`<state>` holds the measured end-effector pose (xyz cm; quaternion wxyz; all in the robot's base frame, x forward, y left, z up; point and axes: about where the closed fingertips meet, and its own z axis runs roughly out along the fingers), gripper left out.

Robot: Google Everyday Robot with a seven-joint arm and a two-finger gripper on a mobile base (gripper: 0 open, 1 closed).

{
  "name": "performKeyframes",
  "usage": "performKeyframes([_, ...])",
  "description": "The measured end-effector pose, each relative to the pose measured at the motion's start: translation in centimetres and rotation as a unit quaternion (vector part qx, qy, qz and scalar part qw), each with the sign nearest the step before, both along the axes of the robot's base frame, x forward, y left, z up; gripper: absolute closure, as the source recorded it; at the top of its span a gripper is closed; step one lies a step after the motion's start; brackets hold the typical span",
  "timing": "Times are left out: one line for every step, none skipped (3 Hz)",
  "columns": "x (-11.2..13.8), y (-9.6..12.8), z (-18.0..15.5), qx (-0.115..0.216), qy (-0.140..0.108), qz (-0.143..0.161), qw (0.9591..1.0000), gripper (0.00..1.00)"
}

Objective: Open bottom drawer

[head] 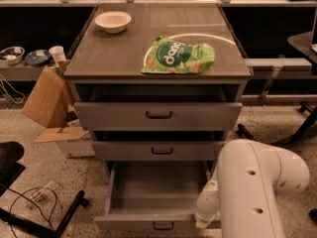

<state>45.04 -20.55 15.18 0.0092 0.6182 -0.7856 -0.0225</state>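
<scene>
Below the cabinet top [124, 53], the bottom drawer [158, 190] stands open; the gripper [204, 220], lower right, grip indeterminable, should probably withdraw next.

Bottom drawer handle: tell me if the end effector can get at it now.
Probably yes: the end effector hangs at the right front corner of the open bottom drawer, with nothing between it and the handle.

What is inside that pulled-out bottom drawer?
The bottom drawer shows only a bare grey floor. Its right front corner is covered by the white arm and the jaws, low at that corner, so anything there is hidden.
</scene>
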Motion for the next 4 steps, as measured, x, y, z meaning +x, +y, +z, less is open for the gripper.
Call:
performKeyframes([-0.6,0.2,-0.1,0.003,0.002,-0.003,1.0,1.0])
performKeyframes([-1.8,0.6,-0.5,0.01,0.007,-0.007,0.9999,1.0])
performKeyframes([-3.0,0.9,-0.8,0.017,0.014,-0.01,0.9997,1.0])
performKeyframes([-3.0,0.9,-0.8,0.017,0.014,-0.01,0.9997,0.74])
